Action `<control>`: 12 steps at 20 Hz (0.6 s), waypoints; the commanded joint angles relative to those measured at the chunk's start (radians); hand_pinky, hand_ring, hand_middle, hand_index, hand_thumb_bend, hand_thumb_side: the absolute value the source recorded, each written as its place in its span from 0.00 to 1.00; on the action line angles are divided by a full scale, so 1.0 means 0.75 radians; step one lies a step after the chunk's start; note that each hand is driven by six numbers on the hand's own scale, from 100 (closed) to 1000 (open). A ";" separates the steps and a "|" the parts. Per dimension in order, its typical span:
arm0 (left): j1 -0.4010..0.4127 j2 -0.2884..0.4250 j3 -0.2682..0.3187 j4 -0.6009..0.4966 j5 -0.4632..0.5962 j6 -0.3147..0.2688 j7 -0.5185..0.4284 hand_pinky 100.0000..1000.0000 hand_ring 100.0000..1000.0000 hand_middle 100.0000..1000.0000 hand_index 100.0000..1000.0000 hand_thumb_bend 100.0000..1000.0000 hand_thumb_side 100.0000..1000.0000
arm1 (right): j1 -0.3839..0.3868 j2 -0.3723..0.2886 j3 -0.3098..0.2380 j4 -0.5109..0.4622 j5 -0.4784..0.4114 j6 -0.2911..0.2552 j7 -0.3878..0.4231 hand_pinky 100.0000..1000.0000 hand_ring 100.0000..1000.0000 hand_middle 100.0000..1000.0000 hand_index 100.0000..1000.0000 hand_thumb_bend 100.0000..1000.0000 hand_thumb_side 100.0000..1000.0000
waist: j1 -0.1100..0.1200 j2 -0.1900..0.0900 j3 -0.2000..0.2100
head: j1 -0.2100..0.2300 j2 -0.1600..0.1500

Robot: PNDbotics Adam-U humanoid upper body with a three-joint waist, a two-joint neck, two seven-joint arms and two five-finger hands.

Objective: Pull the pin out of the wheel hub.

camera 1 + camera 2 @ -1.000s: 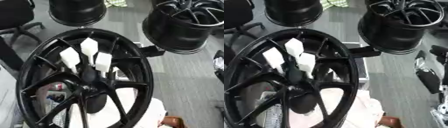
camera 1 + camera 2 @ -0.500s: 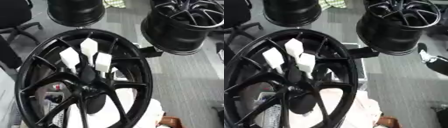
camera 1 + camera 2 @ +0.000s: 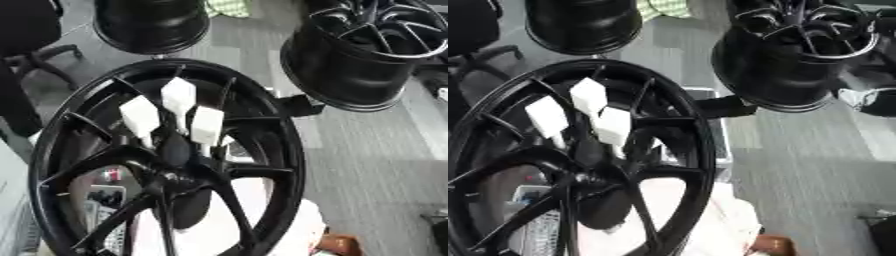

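A large black wheel hub (image 3: 289, 150) fills the lower left of both views, its spokes meeting at a dark centre (image 3: 175, 150). Three white pins stand side by side just above that centre: a left one (image 3: 140, 116), a middle one (image 3: 178, 97) and a right one (image 3: 207, 125). No hand touches them. My right hand (image 3: 877, 82) appears only as a blurred dark shape with a pale patch at the right edge of the right eye view, far from the pins. My left hand is in neither view.
A second black wheel (image 3: 367, 50) stands at the upper right, and a third (image 3: 150, 25) at the top. A black office chair (image 3: 26, 45) is at the left. Grey floor (image 3: 376, 165) lies right of the hub, with something pale (image 3: 293, 230) beneath it.
The dark arm at the right edge of the right eye view has moved up and away. The three white pins stay in place on the hub.
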 commanded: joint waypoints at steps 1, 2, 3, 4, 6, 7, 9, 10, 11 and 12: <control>-0.015 0.043 -0.004 -0.012 -0.005 0.000 -0.011 0.74 0.73 0.75 0.77 0.03 0.87 | -0.058 -0.115 0.051 -0.016 -0.009 -0.036 0.101 0.91 0.84 0.73 0.78 0.30 0.24 | 0.002 -0.014 0.007 | -0.023 -0.023; -0.017 0.044 -0.007 -0.012 -0.005 0.001 -0.013 0.74 0.73 0.75 0.77 0.03 0.87 | -0.079 -0.129 0.079 -0.016 -0.012 -0.054 0.127 0.91 0.84 0.73 0.78 0.31 0.24 | 0.000 -0.012 0.012 | -0.030 -0.025; -0.019 0.044 -0.009 -0.012 -0.006 0.001 -0.015 0.74 0.73 0.75 0.77 0.03 0.87 | -0.096 -0.138 0.100 -0.016 -0.015 -0.067 0.149 0.91 0.84 0.73 0.78 0.31 0.24 | -0.001 -0.011 0.015 | -0.033 -0.026; -0.021 0.045 -0.012 -0.012 -0.007 0.002 -0.018 0.74 0.73 0.75 0.77 0.03 0.87 | -0.113 -0.147 0.124 -0.016 -0.018 -0.084 0.170 0.91 0.84 0.73 0.78 0.32 0.23 | -0.003 -0.010 0.020 | -0.040 -0.027; -0.025 0.047 -0.017 -0.012 -0.008 0.004 -0.022 0.74 0.73 0.75 0.77 0.03 0.87 | -0.149 -0.160 0.171 -0.016 -0.022 -0.116 0.212 0.91 0.84 0.73 0.79 0.33 0.23 | -0.006 -0.008 0.027 | -0.052 -0.028; -0.026 0.047 -0.018 -0.012 -0.009 0.005 -0.023 0.74 0.73 0.75 0.77 0.03 0.87 | -0.165 -0.163 0.190 -0.016 -0.024 -0.129 0.230 0.91 0.84 0.73 0.79 0.33 0.23 | -0.007 -0.007 0.030 | -0.057 -0.029; -0.029 0.049 -0.021 -0.012 -0.010 0.006 -0.026 0.74 0.73 0.75 0.77 0.03 0.87 | -0.198 -0.169 0.228 -0.016 -0.027 -0.160 0.268 0.91 0.84 0.74 0.79 0.33 0.22 | -0.010 -0.006 0.036 | -0.069 -0.030; -0.030 0.050 -0.024 -0.011 -0.011 0.007 -0.028 0.74 0.73 0.75 0.77 0.03 0.88 | -0.216 -0.168 0.246 -0.016 -0.029 -0.175 0.284 0.91 0.84 0.74 0.79 0.34 0.22 | -0.011 -0.005 0.039 | -0.075 -0.031; -0.031 0.050 -0.026 -0.011 -0.011 0.008 -0.030 0.74 0.73 0.75 0.77 0.03 0.88 | -0.233 -0.167 0.262 -0.016 -0.031 -0.189 0.298 0.91 0.84 0.74 0.79 0.34 0.21 | -0.012 -0.005 0.041 | -0.079 -0.033; -0.033 0.050 -0.027 -0.011 -0.012 0.009 -0.032 0.74 0.73 0.75 0.77 0.03 0.88 | -0.250 -0.165 0.275 -0.016 -0.031 -0.204 0.309 0.91 0.84 0.74 0.79 0.34 0.21 | -0.013 -0.004 0.044 | -0.084 -0.034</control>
